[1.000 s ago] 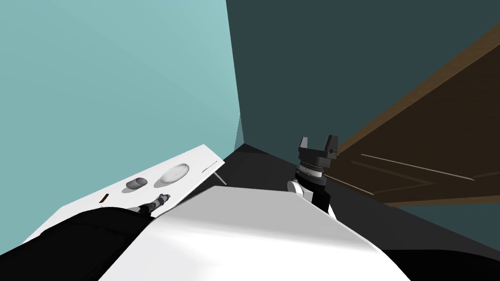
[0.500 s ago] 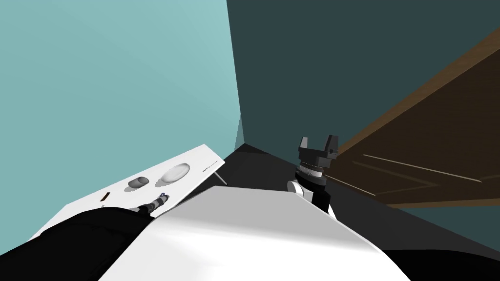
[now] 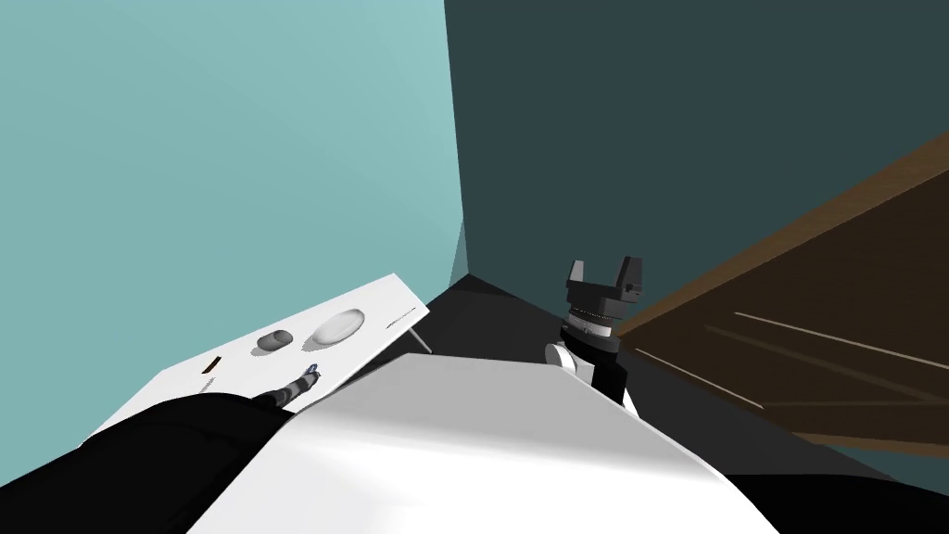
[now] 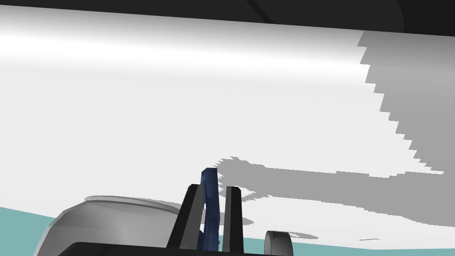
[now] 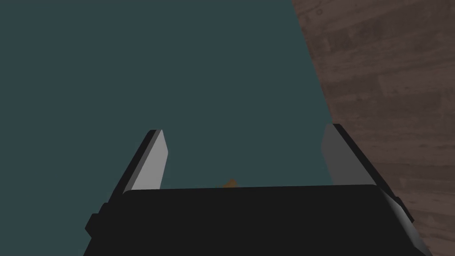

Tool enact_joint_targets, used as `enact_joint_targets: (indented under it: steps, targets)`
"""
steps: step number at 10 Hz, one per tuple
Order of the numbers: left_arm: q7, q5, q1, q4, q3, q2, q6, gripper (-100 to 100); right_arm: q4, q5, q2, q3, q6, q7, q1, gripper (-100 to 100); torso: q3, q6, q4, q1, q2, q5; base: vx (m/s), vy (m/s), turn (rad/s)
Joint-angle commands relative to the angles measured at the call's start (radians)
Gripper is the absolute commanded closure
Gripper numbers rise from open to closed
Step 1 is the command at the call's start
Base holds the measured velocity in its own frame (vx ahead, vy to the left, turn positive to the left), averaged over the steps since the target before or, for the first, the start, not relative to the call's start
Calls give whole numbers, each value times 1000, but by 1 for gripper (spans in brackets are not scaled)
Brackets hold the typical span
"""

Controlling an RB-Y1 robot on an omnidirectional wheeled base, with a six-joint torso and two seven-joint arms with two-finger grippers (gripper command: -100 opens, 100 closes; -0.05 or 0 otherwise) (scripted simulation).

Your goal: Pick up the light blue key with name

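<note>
- Left gripper (image 4: 213, 188) clenched on the dark blue key (image 4: 209, 180), which is pinned between its 2 fingers over the white table (image 4: 222, 89), beside a grey bowl (image 4: 111, 218).
- Right gripper (image 3: 604, 272) released, apart from the table.

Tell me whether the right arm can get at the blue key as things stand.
Probably not easily: the key sits clamped in the left gripper over the white table, while the right gripper stands open far off to the other side.
</note>
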Motion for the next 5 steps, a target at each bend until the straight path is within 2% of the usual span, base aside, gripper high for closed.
enact_joint_targets:
  steps: [1,2,3,4,5]
  targets:
    - [-50,42,14,-4,14,1,-19,100,0,0,0,0,0,0,0,0,0,0,0,0,0,0,98,-5,108]
    - [-76,42,14,-4,14,1,-19,100,0,0,0,0,0,0,0,0,0,-1,0,0,0,0,69,-10,82]
    - [-107,78,26,-6,27,1,-36,100,0,0,0,0,0,0,0,0,0,-1,0,-1,1,0,80,-7,140]
    - [-132,78,26,-6,27,1,-36,100,0,0,0,0,0,0,0,0,0,-3,0,-1,1,0,70,-8,80]
    - [-164,114,38,-9,39,2,-53,100,0,0,0,0,0,0,0,0,0,-2,0,-1,1,0,82,-12,98]
